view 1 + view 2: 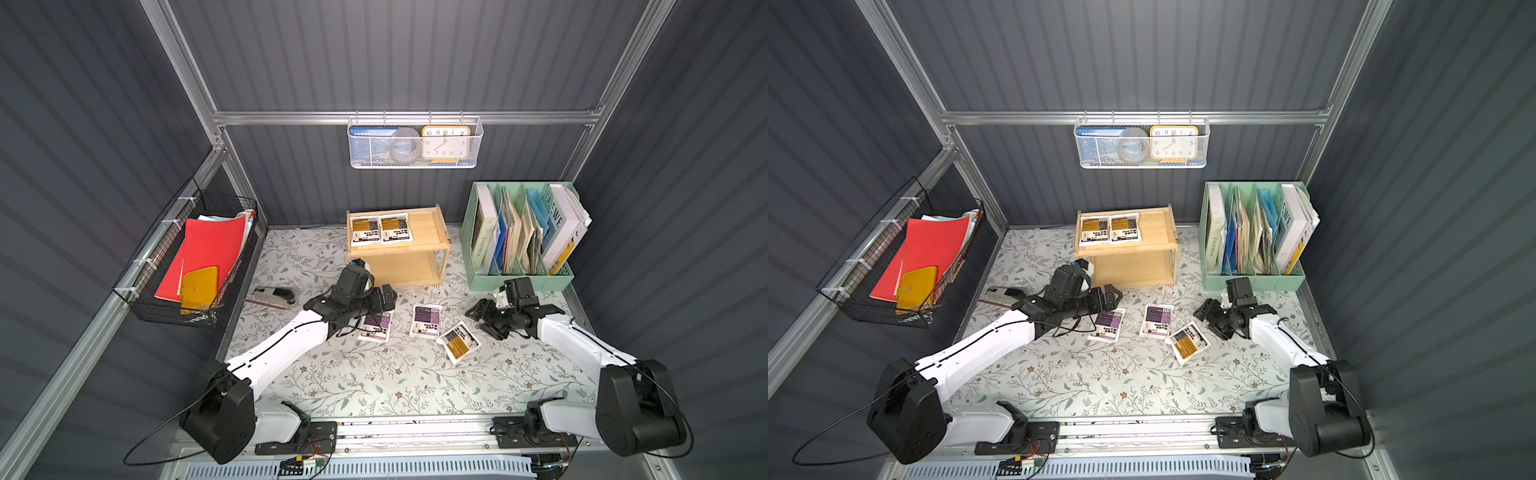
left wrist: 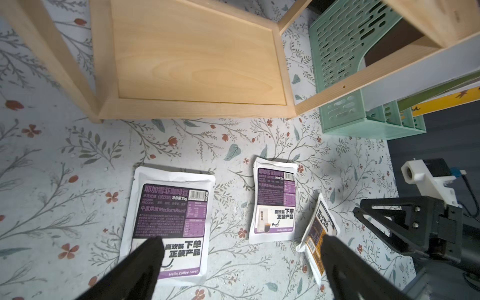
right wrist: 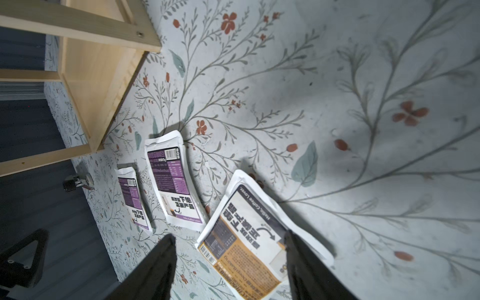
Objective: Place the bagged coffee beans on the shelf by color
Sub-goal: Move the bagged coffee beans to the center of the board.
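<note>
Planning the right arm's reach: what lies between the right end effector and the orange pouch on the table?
Only bare floral table between the right end effector and the orange pouch, in both top views.

Purple-labelled pouches (image 1: 376,326), floral tabletop (image 1: 374,382)

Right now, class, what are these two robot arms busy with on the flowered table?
They are sorting coffee pouches onto the wooden shelf. Two yellow-orange pouches lie side by side on its top tray. Two purple pouches and one yellow-orange pouch lie on the table. The left gripper is open above a purple pouch; the right gripper is open over the yellow-orange one. Neither holds anything.
</note>
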Controlling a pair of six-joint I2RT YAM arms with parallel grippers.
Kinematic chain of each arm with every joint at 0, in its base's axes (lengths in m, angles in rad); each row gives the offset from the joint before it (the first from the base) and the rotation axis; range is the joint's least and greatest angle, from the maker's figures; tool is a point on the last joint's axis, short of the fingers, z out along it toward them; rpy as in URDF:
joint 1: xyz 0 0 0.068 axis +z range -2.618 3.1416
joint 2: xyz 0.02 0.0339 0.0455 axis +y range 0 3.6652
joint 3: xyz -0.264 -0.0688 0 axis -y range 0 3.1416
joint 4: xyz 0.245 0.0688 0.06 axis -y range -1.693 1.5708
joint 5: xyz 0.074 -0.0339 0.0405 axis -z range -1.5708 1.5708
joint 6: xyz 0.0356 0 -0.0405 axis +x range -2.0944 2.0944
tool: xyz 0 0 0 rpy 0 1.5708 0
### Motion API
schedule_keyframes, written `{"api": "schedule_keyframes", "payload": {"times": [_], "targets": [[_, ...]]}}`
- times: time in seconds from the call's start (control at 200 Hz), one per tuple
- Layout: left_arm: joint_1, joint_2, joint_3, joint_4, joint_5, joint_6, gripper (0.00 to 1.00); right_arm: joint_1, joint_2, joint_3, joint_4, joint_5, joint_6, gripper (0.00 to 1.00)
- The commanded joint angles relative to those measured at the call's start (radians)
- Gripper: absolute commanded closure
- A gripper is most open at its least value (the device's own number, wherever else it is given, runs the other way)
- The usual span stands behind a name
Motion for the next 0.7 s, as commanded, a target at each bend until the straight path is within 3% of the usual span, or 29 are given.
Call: {"api": "schedule_keyframes", "payload": {"times": [0.0, 0.33, 0.695], "targets": [[-0.004, -0.034, -0.029, 0.048, 0.002, -0.038, 0.0, -0.004, 0.047, -0.01, 0.028, -0.012, -0.03, 0.31], [-0.006, -0.04, -0.067, 0.06, 0.01, -0.039, 0.0, 0.022, 0.131, -0.065, 0.095, -0.059, -0.036, 0.3], [-0.007, -0.055, -0.097, 0.06, 0.018, -0.047, 0.0, 0.283, 0.145, -0.118, 0.194, -0.038, 0.121, 0.32]]}}
